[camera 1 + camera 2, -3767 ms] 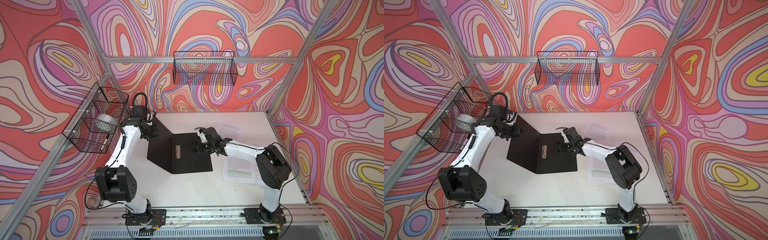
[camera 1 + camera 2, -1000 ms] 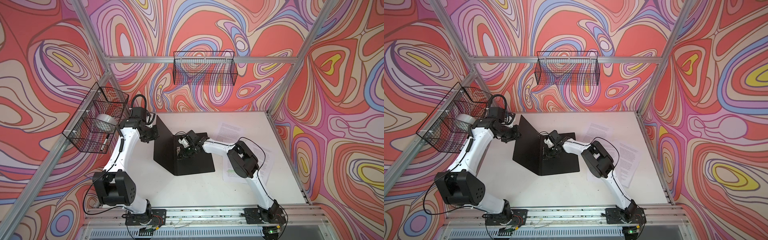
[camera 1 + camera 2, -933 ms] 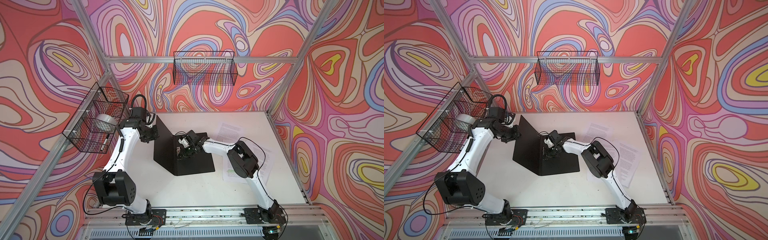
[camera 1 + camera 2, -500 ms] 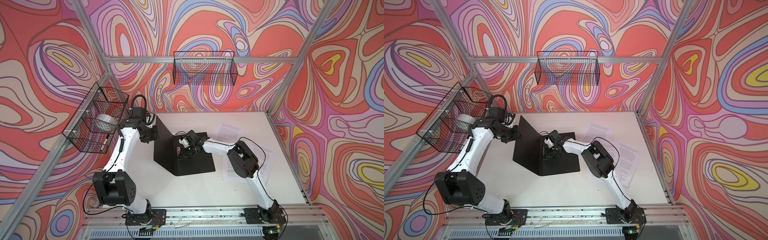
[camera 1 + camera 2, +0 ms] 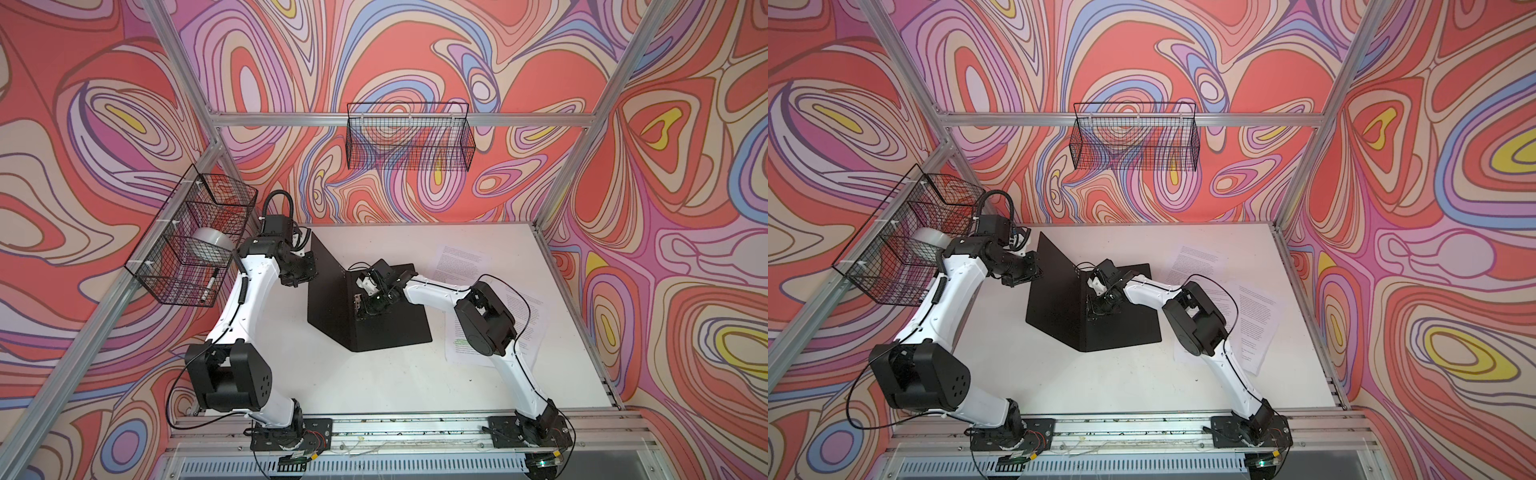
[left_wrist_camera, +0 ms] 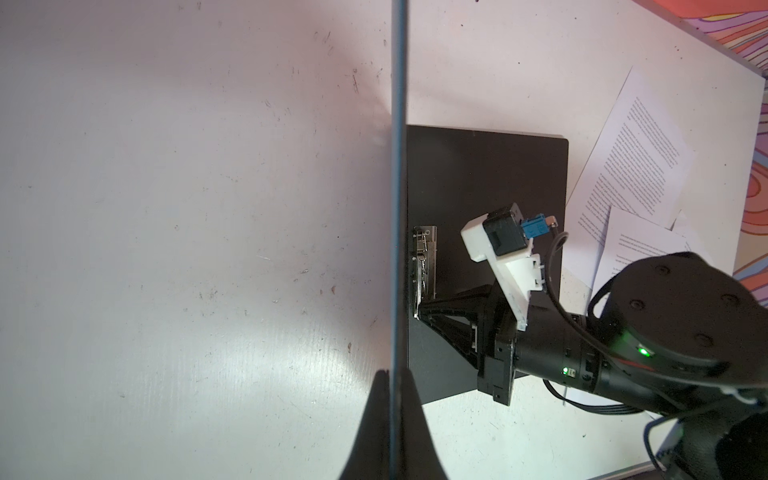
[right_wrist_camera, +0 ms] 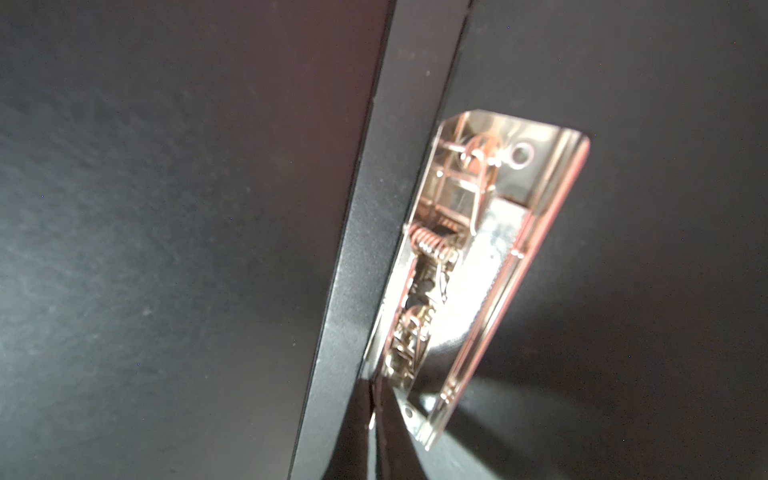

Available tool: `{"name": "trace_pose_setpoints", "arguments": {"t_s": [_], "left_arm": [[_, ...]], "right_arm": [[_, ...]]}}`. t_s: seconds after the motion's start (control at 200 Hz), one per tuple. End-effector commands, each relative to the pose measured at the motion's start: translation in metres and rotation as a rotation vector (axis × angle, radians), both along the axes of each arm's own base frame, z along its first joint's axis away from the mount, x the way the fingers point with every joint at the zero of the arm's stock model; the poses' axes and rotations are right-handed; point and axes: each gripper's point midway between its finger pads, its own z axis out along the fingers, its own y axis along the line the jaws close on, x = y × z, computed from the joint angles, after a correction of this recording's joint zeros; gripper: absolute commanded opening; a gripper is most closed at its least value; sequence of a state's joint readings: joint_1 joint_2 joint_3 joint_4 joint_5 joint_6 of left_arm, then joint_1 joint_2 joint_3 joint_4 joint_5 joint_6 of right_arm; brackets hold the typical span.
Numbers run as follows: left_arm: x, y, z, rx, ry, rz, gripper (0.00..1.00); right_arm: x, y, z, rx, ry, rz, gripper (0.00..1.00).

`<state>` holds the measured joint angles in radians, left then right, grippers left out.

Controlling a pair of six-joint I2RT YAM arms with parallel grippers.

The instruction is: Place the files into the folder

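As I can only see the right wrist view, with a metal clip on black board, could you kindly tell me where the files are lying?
Observer: The files lie loose on the table, right of the folder; none is inside.
Operator: Thank you; what keeps it open?
Observer: The left claw is shut on the edge of the cover, holding it roughly upright.
Operator: Is my arm above any sheet?
Observer: Yes, the right arm's elbow hangs over the sheet with green lines.

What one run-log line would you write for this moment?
left jaws: shut on folder cover, upright | right jaws: shut on spine clip | files: on table, outside folder
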<state>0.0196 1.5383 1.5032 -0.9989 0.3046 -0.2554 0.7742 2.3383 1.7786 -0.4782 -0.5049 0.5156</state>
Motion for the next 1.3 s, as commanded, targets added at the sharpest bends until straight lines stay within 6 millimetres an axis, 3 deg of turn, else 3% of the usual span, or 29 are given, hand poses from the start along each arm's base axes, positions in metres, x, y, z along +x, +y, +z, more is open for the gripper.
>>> {"name": "trace_pose_setpoints", "arguments": {"t_s": [0.0, 0.23, 0.806, 1.297], "left_arm": [[0.003, 0.005, 0.016, 0.026, -0.051, 0.005, 0.0], [0.003, 0.006, 0.015, 0.034, -0.052, 0.006, 0.0], [0.002, 0.007, 0.013, 0.039, -0.051, 0.005, 0.0], [0.0, 0.005, 0.009, 0.029, -0.043, 0.003, 0.0]], "right_arm": [[-0.012, -0.038, -0.059, -0.224, 0.04, -0.006, 0.0], [-0.011, -0.042, -0.059, -0.247, 0.023, 0.002, 0.0], [0.001, -0.014, 0.014, -0.082, -0.044, 0.01, 0.0], [0.003, -0.001, 0.035, -0.005, -0.025, -0.007, 0.1]]}}
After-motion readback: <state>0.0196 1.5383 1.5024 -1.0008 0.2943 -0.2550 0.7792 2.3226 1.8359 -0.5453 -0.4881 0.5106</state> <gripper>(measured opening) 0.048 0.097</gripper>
